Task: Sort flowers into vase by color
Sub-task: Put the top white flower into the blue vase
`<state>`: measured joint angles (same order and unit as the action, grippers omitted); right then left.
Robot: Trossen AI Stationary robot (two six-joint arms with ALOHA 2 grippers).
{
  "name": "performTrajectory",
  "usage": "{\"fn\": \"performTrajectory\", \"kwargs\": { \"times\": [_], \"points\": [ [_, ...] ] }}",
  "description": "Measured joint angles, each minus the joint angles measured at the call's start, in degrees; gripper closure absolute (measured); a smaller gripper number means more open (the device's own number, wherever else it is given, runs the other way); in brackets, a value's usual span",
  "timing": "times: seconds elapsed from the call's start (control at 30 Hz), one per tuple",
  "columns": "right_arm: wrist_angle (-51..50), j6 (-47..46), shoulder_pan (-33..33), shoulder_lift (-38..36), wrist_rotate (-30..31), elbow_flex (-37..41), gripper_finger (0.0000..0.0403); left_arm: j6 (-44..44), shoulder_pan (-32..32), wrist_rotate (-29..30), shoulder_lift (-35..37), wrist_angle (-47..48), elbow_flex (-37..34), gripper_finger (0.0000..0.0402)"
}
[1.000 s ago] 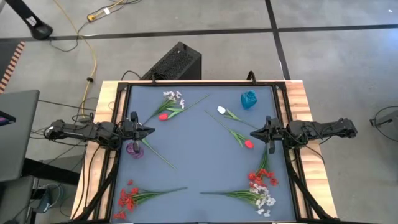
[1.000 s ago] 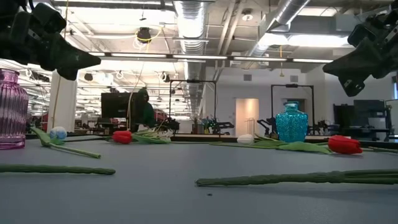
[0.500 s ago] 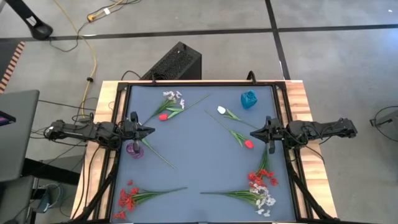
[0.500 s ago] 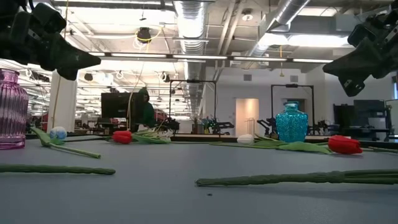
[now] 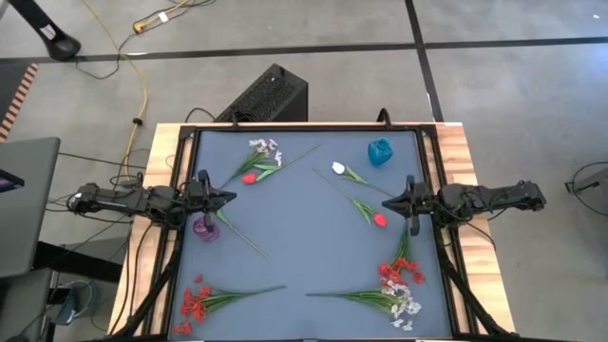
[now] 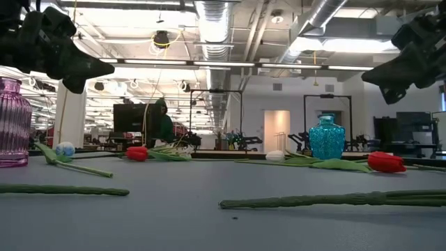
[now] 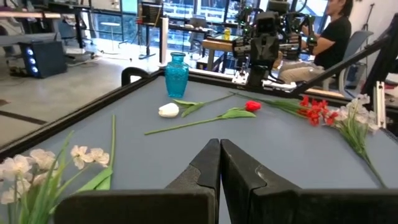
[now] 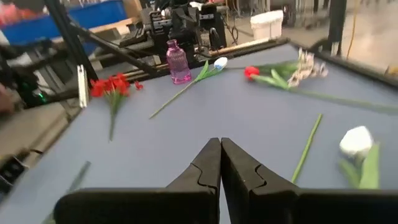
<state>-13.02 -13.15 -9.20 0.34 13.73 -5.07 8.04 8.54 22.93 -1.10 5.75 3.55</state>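
The flowers lay scattered flat on the grey table [image 5: 304, 237]: two red tulips [image 5: 249, 178] [image 5: 379, 220], two white tulips [image 5: 338, 168] [image 5: 211, 217], two red blossom clusters [image 5: 194, 304] [image 5: 391, 274] and two white clusters [image 5: 264, 147] [image 5: 407, 308], none in a vase. There were two vases, a pink vase [image 5: 204, 227] at 9 o'clock and a teal vase [image 5: 380, 151] at 1 o'clock. The left gripper [image 5: 228, 199] at 9 o'clock and the right gripper [image 5: 385, 203] at 3 o'clock hung above the table with fingers pressed together, and nothing on the table had moved since the earlier frame.
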Motion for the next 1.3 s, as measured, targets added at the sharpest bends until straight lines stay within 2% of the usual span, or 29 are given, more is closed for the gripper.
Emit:
{"fn": "performTrajectory", "kwargs": {
  "times": [0.23, 0.4, 0.5, 0.63, 0.77, 0.97, 1.3],
  "points": [
    [9.0, 7.9, 0.0, 0.0, 0.3, 0.2, 0.0365, 1.7, 0.0, 2.6, 0.0, -0.6, -0.1, 0.0401],
    [11.5, 14.3, 0.0, 0.0, 0.3, 0.2, 0.0365, 5.1, 0.0, 9.4, 0.0, -1.2, -0.1, 0.0401],
    [11.5, 15.2, 0.0, 0.0, 0.7, 0.1, 0.0365, 8.4, 0.0, 11.8, 0.0, -1.6, -0.1, 0.0401],
    [12.7, 18.7, 0.0, 0.0, 5.6, 0.1, 0.0365, 15.0, 0.0, 12.3, -0.1, -4.4, -0.1, 0.0401],
    [16.2, 24.1, 0.0, 0.0, 8.1, 0.0, 0.0365, 14.5, 0.0, 12.4, -2.0, -7.6, 0.2, 0.0401],
    [18.9, 26.9, 0.1, 0.0, 8.1, 0.0, 0.0365, 13.5, 0.0, 13.4, -9.6, -7.9, 5.3, 0.0401],
    [19.5, 26.6, 1.5, 1.0, 8.2, 0.0, 0.0365, 7.6, -2.1, 14.1, -30.3, -5.7, 19.3, 0.0401]
  ]
}}
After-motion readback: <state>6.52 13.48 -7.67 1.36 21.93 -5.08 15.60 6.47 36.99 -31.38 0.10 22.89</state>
